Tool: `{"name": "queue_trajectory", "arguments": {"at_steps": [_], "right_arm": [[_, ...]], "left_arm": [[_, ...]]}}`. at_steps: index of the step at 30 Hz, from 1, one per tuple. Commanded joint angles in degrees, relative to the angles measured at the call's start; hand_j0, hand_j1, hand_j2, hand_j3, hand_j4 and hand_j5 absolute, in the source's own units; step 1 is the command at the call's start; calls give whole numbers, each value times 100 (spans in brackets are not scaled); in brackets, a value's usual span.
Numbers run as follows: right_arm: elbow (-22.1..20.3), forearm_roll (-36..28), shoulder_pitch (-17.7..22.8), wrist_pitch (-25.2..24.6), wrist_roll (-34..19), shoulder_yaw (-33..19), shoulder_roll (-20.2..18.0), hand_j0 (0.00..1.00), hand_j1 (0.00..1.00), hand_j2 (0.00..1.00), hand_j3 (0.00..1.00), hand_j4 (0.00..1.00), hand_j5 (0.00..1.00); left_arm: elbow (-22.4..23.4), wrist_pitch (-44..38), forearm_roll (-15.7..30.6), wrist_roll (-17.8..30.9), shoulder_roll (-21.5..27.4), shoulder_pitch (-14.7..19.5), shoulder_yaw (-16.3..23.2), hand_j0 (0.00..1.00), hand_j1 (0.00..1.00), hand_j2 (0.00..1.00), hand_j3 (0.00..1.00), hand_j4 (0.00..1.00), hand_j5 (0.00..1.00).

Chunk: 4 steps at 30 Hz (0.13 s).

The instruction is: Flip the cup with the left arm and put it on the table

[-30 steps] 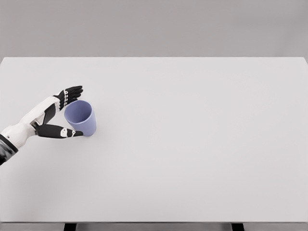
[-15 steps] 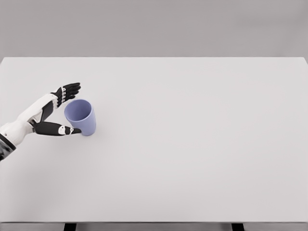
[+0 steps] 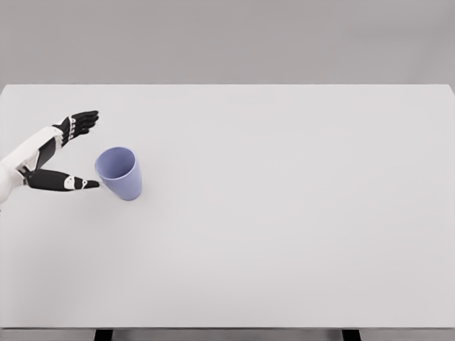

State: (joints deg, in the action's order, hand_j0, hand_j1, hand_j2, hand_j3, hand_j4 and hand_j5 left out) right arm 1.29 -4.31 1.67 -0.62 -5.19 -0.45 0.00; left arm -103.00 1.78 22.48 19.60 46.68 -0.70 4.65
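Observation:
A light purple cup stands upright on the white table, its mouth facing up, at the left side. My left hand is just left of the cup, open, with the black fingers spread above and the thumb pointing at the cup's lower rim. It holds nothing and stands a little apart from the cup. The right arm does not show.
The table's left edge lies close behind my left forearm. A grey wall runs behind the table's far edge.
My left hand has drawn back to the left, away from the cup it was cradling. The cup stays upright in the same spot.

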Motion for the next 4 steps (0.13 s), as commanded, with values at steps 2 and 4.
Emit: {"name": "queue_trajectory", "arguments": {"at_steps": [2,4], "right_arm": [[3,1,0,0,1,1,0,100,100,100,100,100,100],[3,1,0,0,-8,1,0,100,100,100,100,100,100]], "left_arm": [[-10,7,20,0,262,0,-219,100,100,100,100,100,100],[-10,7,20,0,350,0,-315,100,100,100,100,100,100]]}}
